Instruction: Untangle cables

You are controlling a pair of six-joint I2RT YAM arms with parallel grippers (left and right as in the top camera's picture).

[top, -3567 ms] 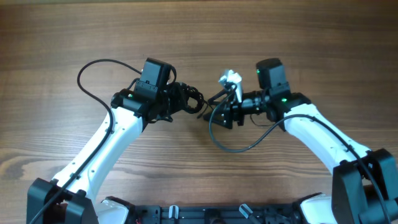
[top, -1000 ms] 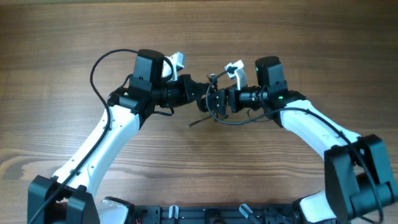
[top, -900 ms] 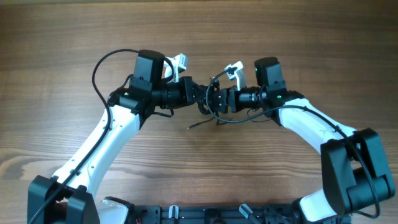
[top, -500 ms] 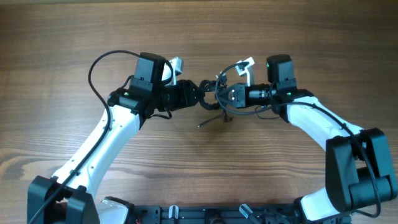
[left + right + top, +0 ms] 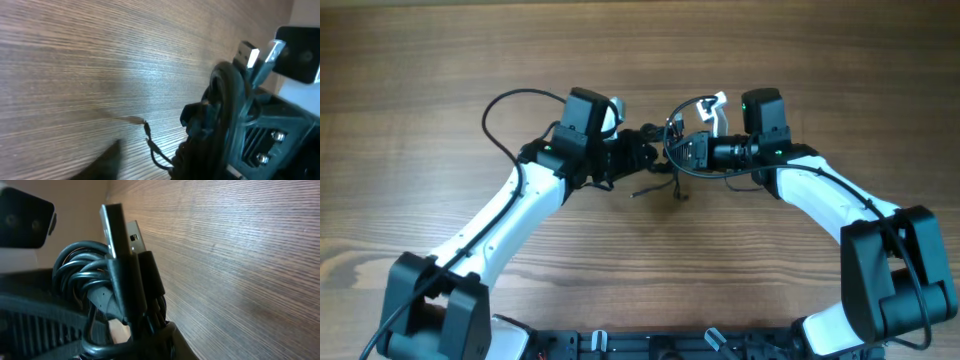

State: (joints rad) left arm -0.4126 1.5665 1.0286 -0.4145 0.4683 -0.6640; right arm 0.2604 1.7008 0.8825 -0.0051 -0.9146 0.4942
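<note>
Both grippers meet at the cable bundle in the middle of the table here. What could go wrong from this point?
1. The right gripper seems clamped on the knotted bundle of thin black cables as a whole; pulling may tighten the knot instead of freeing a strand.
2. The left gripper sits almost against the right one, so the two could collide.
3. The silver USB plugs jut out beside the grip and could snag or bend.

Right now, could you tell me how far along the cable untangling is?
Nothing looks separated yet: the cables are one coiled bundle, two plugs side by side. In hand: the right gripper holds the bundle, the left gripper close beside it. Still to do: pulling the cords apart; only a loose end trails free.
</note>
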